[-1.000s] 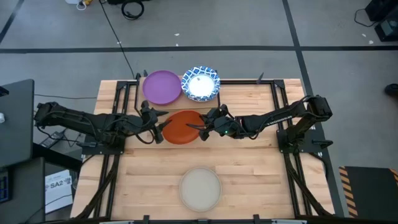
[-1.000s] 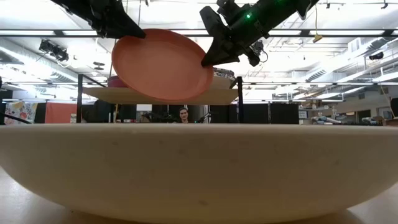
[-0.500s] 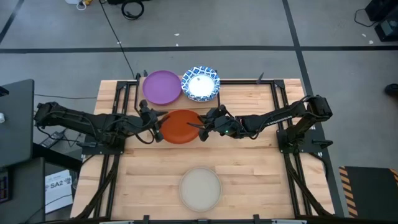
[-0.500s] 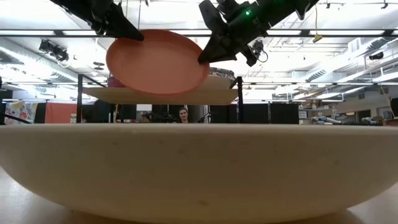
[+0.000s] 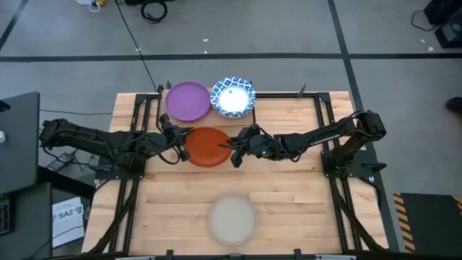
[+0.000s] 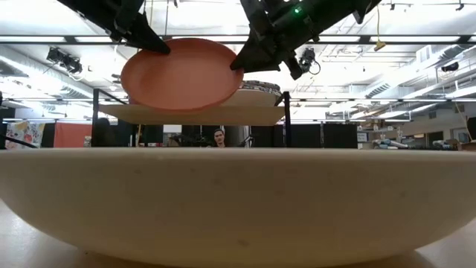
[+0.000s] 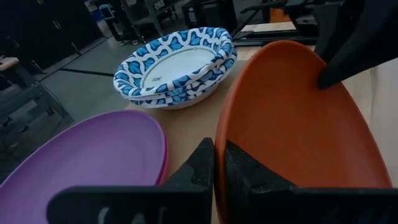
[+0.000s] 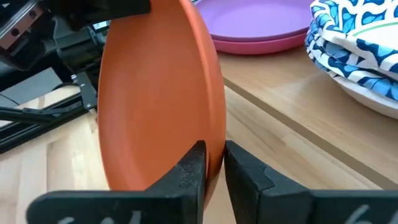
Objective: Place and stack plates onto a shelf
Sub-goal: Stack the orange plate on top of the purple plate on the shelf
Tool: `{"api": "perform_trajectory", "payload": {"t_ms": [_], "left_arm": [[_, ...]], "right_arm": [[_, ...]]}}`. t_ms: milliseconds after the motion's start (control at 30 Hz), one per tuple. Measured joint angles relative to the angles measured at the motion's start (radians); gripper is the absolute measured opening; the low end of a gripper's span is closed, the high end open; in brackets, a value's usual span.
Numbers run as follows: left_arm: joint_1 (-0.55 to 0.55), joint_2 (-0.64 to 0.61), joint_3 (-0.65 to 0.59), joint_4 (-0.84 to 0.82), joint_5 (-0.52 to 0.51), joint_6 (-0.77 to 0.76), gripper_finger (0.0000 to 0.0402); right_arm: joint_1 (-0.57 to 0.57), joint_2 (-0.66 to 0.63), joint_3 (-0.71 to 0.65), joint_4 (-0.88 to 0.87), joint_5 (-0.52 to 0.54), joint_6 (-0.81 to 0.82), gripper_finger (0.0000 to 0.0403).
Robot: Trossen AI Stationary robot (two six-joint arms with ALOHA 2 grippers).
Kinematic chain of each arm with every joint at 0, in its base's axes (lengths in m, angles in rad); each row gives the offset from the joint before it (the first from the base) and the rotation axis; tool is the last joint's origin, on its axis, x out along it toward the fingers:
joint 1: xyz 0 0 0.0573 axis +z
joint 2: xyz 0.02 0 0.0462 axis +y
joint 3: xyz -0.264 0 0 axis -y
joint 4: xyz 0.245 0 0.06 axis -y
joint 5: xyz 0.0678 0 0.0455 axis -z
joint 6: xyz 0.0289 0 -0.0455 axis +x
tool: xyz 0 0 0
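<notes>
Purple plate (image 5: 188, 101) and blue-patterned stack (image 5: 232, 97) are filling the shelf (image 5: 271, 103) top; orange plate (image 5: 208, 146) is blocking its near edge. Tabletop (image 5: 289, 195) is lying open around beige plate (image 5: 232, 219).

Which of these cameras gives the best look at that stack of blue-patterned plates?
The left wrist view: the blue-patterned plates fill its upper part, with the rims of several stacked plates visible. The high view shows only the top plate from above, the right wrist view only one cropped edge, and the low view a sliver behind the orange plate.
</notes>
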Motion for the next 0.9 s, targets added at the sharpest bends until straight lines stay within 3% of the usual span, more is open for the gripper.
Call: {"api": "perform_trajectory", "payload": {"t_ms": [233,733,900], "left_arm": [[-0.001,0.000,0.000,0.004,0.003,0.000,0.0018],[-0.002,0.000,0.000,0.012,0.013,-0.007,0.0017],[-0.002,0.000,0.000,0.011,0.010,-0.010,0.0017]], "right_arm": [[0.000,0.000,0.000,0.003,-0.015,-0.008,0.0076],[0.000,0.000,0.000,0.003,-0.064,-0.010,0.0179],[-0.001,-0.018,0.000,-0.003,-0.142,-0.137,0.0187]]}}
